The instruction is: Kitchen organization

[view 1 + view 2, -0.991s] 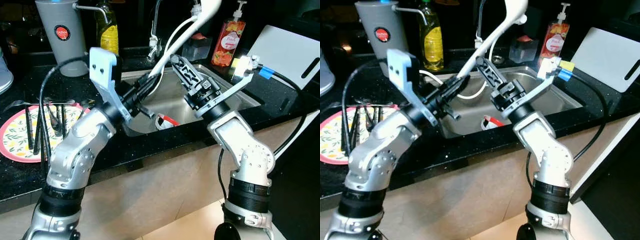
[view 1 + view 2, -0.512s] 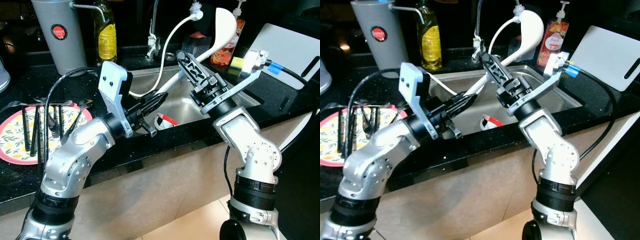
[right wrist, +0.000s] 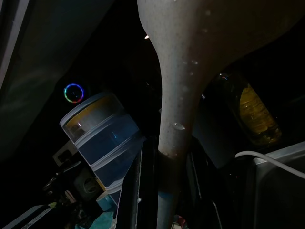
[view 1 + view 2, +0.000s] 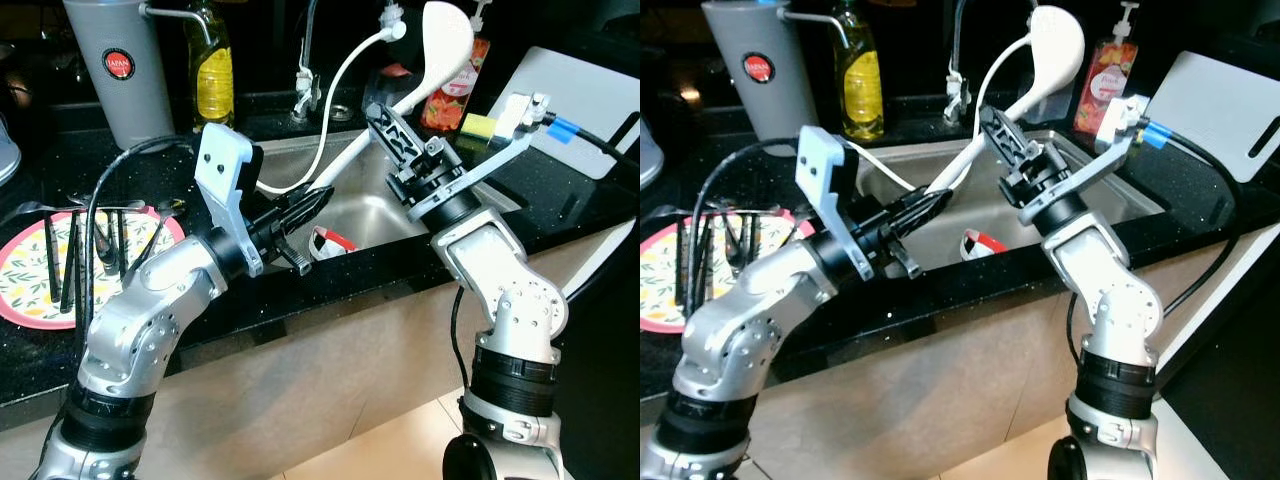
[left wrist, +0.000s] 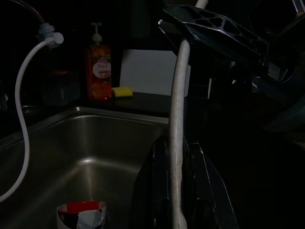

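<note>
Both of the robot's arms reach over a steel sink (image 4: 400, 215) set in a black stone desk (image 4: 330, 285), sharing hold of a long white ladle (image 4: 440, 45). The right gripper (image 4: 385, 125) has its jaws closed on the ladle's handle just below the bowl, which rises above the sink toward the faucet (image 4: 305, 80). The left gripper (image 4: 318, 200) has its jaws clamped on the lower end of the same handle, above the sink's near-left corner; the dark left wrist view appears to confirm the handle (image 5: 177, 143) running between its fingers. At the bottom of the sink lies a small red-and-white container (image 4: 328, 241). A white hose (image 4: 330, 105) loops from the faucet area down toward the basin. On the desk to the robot's left, a floral plate (image 4: 25, 285) carries several dark utensils. Behind it stand a grey canister (image 4: 120, 70) and a bottle of yellow liquid (image 4: 213, 70). A red soap dispenser (image 4: 447, 95), a yellow sponge (image 4: 478, 126) and a white cutting board (image 4: 585, 100) sit behind the sink on the right.
</note>
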`<state>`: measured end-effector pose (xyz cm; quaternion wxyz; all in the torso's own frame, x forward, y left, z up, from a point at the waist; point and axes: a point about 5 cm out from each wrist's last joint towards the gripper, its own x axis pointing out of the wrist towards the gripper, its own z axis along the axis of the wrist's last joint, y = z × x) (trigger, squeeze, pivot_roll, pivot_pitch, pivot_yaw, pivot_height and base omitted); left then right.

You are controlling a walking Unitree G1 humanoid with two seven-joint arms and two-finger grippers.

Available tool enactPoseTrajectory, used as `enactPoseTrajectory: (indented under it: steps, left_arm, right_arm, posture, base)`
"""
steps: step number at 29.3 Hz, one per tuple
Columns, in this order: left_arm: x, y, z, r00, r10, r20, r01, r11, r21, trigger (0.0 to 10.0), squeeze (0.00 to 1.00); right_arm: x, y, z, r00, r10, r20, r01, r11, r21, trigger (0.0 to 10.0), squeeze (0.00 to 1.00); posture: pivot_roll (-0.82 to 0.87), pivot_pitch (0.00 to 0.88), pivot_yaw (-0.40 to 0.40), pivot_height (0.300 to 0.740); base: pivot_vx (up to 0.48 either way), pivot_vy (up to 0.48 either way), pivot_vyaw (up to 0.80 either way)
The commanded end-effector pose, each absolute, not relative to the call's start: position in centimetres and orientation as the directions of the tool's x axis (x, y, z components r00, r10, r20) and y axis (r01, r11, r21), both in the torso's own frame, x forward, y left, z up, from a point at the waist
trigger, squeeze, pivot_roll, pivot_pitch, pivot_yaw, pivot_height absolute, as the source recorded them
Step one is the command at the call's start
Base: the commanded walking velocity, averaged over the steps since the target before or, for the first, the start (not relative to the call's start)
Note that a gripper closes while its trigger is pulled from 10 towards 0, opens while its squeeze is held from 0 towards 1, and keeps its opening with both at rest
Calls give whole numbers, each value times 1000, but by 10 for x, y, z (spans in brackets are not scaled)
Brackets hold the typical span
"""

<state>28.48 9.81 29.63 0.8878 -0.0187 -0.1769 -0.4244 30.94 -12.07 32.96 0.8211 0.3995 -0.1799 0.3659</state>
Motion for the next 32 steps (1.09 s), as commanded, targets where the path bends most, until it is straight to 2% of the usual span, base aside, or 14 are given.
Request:
enactPoseTrajectory:
  steps: [1, 3, 4, 6, 7, 9, 10, 11, 12, 15, 16, 20, 25, 32]
  left_arm:
    - [282, 98, 300, 568, -749, 340, 761, 636, 130, 10000, 0]
    - [283, 98, 300, 581, -739, 341, 754, 646, 117, 10000, 0]
    - [284, 99, 300, 594, -724, 351, 746, 659, 96, 10000, 1000]
    - [286, 99, 301, 604, -713, 357, 740, 667, 81, 10000, 1000]
    - [288, 103, 304, 621, -691, 370, 721, 689, 76, 10000, 1000]
    - [289, 104, 305, 626, -686, 371, 715, 695, 78, 10000, 1000]
    - [289, 107, 307, 632, -677, 377, 704, 705, 87, 10000, 0]
    - [288, 113, 311, 639, -664, 389, 692, 717, 88, 10000, 0]
    - [288, 116, 312, 641, -658, 394, 688, 721, 84, 10000, 0]
    - [288, 122, 314, 647, -650, 398, 678, 729, 88, 10000, 0]
    - [290, 133, 316, 671, -622, 404, 649, 756, 88, 10000, 0]
    - [294, 147, 319, 717, -564, 410, 585, 806, 87, 10000, 0]
    - [295, 150, 320, 727, -550, 411, 570, 817, 86, 10000, 0]
    - [298, 157, 320, 773, -495, 396, 498, 861, 103, 10000, 0]
  right_arm:
    - [312, -126, 328, 698, 436, 568, -715, 462, 525, 0, 0]
    - [313, -126, 327, 709, 429, 560, -704, 473, 530, 0, 0]
    - [314, -126, 326, 716, 426, 553, -697, 480, 533, 5294, 0]
    - [315, -127, 326, 720, 424, 549, -693, 484, 535, 5294, 0]
    - [316, -128, 326, 733, 415, 539, -678, 511, 529, 10000, 0]
    - [317, -128, 326, 737, 410, 537, -673, 520, 526, 10000, 0]
    - [319, -130, 324, 766, 382, 517, -634, 580, 511, 10000, 0]
    - [324, -135, 322, 810, 328, 487, -562, 670, 485, 10000, 0]
    - [326, -137, 321, 824, 306, 477, -534, 699, 476, 10000, 0]
    - [328, -139, 320, 837, 286, 466, -506, 729, 461, 10000, 0]
    - [335, -141, 316, 865, 243, 439, -433, 804, 408, 10000, 0]
    - [351, -139, 311, 886, 225, 405, -369, 871, 323, 10000, 0]
    - [358, -135, 310, 888, 240, 393, -369, 882, 294, 10000, 0]
    - [382, -117, 295, 900, 317, 300, -382, 905, 189, 10000, 0]
  posture:
    - [-106, 78, -67, 740]
    - [-106, 79, -67, 740]
    - [-106, 79, -67, 740]
    - [-106, 79, -67, 740]
    - [-110, 82, -67, 740]
    - [-110, 82, -67, 740]
    - [-110, 86, -64, 740]
    - [-109, 87, -64, 740]
    - [-109, 87, -64, 740]
    - [-108, 89, -64, 740]
    - [-106, 92, -64, 740]
    - [-100, 95, -66, 740]
    - [-96, 103, -67, 740]
    - [-80, 137, -75, 740]
  base:
    - [0, 0, 0]
    - [0, 0, 0]
    - [0, 0, 0]
    - [0, 0, 0]
    - [0, 0, 0]
    - [0, 0, 0]
    - [0, 0, 0]
    - [0, 0, 0]
    - [0, 0, 0]
    - [0, 0, 0]
    - [0, 0, 0]
    - [0, 0, 0]
    - [0, 0, 0]
    - [0, 0, 0]
